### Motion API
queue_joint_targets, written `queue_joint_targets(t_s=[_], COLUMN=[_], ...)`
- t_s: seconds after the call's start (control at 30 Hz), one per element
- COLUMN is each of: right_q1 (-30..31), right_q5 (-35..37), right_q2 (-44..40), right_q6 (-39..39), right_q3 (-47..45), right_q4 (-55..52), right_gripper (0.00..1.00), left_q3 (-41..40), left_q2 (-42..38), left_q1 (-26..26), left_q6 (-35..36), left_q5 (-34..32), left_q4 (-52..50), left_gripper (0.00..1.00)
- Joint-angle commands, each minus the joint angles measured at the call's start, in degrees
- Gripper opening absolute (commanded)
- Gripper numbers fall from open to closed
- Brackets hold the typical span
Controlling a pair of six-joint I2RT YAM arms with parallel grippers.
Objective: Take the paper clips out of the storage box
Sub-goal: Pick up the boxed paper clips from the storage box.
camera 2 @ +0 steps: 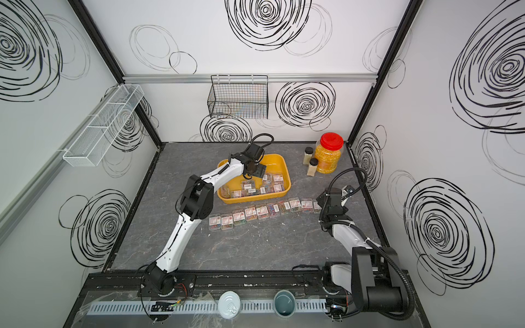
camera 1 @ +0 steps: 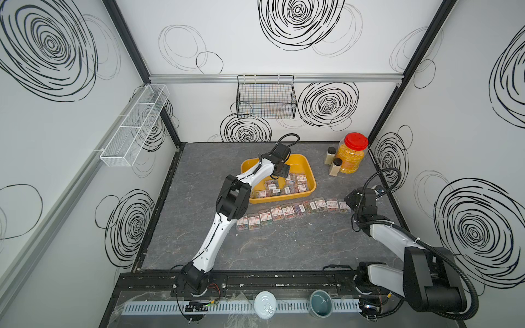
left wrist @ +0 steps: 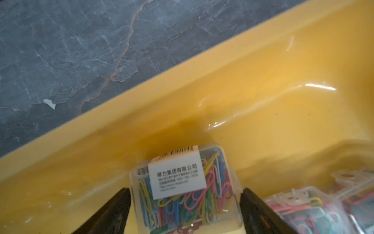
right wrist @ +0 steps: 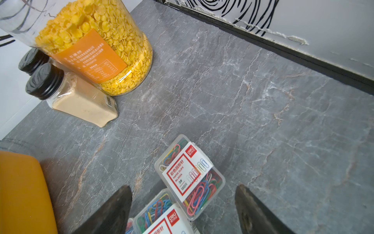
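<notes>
Storage box [camera 1: 298,164] rests on tabletop [camera 1: 255,250]. Paper clips [camera 1: 287,211]: we see long row of cases on tabletop just beside box, along its robot-facing side; more cases heaped inside box, toward same side. Left gripper [left wrist: 185,190] reaches inside box, fingertips against both sides of clip case [left wrist: 178,178] next to box wall; whether clamped, we cannot tell. Right gripper [right wrist: 183,187] hangs right of box over end case [right wrist: 190,176] of row, jaws apart, gripping nothing.

Both top views: high above my bases, looking steeply down on the whole bench [camera 1: 284,250]. Wrist cameras: close behind my left pincer [left wrist: 186,189] and right pincer [right wrist: 183,186]; both catch the storage box [left wrist: 263,81].
</notes>
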Motion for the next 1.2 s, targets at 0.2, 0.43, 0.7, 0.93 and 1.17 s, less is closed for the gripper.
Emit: queue_joint_targets(t_s=[0.2, 0.43, 0.7, 0.93, 1.17], right_q1=[0.64, 0.88, 1.06, 1.22, 1.27], right_q5=[1.53, 1.78, 2.11, 2.35, 2.46], right_q2=[0.35, 0.60, 0.44, 0.34, 0.34], right_q6=[-0.34, -0.31, -0.40, -0.42, -0.40], right_q3=[1.65, 1.93, 1.83, 1.80, 1.86], right_q4=[-0.27, -0.42, -0.52, -0.46, -0.54], right_gripper=[0.83, 0.83, 0.83, 0.83, 0.83], left_q3=[2.53, 0.04, -18.36, -35.87, -59.48], left_q2=[1.67, -5.18, -25.14, -43.00, -61.06], left_q1=[1.19, 0.79, 0.33, -0.02, 1.01], left_q6=[-0.90, -2.56, -6.74, -11.90, -18.89], left_q5=[0.70, -2.98, -6.30, -11.76, -23.24], left_q4=[-1.15, -1.71, 7.16, 12.87, 17.65], left_gripper=[0.75, 0.64, 0.58, 0.52, 0.43])
